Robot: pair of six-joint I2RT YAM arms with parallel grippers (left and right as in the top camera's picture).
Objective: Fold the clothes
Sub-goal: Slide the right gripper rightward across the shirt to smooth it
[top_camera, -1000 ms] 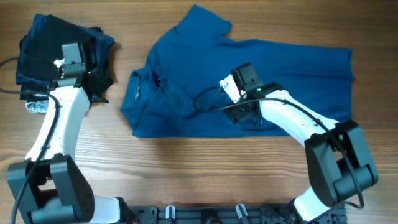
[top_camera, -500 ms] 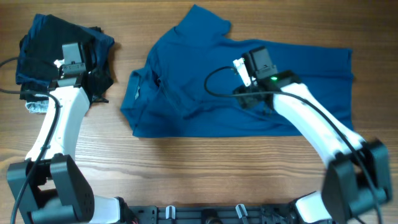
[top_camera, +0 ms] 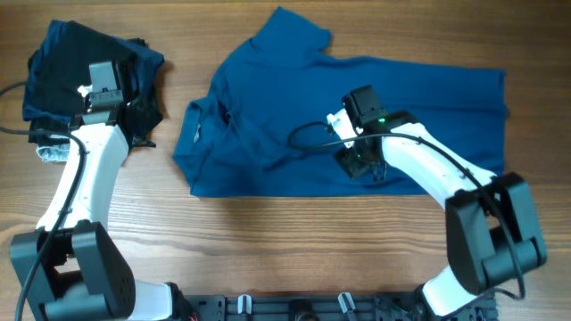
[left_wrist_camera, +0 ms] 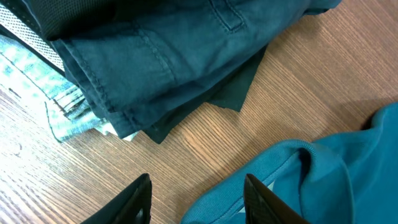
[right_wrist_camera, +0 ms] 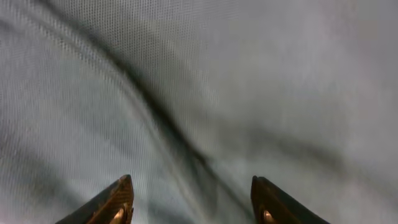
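Observation:
The clothes, a medium-blue polo shirt (top_camera: 357,98), lie spread flat across the middle and right of the table, collar to the left. My right gripper (top_camera: 358,161) hangs low over the shirt's lower middle. In the right wrist view the fabric (right_wrist_camera: 205,93) fills the frame with a dark crease running between the fingers, and the gripper (right_wrist_camera: 196,202) is open with nothing pinched. My left gripper (top_camera: 104,87) sits over the dark pile at the far left. In the left wrist view it (left_wrist_camera: 199,200) stands open above bare wood and the shirt's collar edge (left_wrist_camera: 298,168).
A pile of dark folded garments (top_camera: 62,67) lies at the back left, with a light-blue denim piece (left_wrist_camera: 59,106) sticking out beneath it. Bare wooden table (top_camera: 268,241) runs along the front edge. A black cable (top_camera: 303,138) loops off the right wrist over the shirt.
My right gripper swung up and right over the shirt, then came back down-left toward the lower hem. Its jaws now stand narrower. The left arm has not moved.

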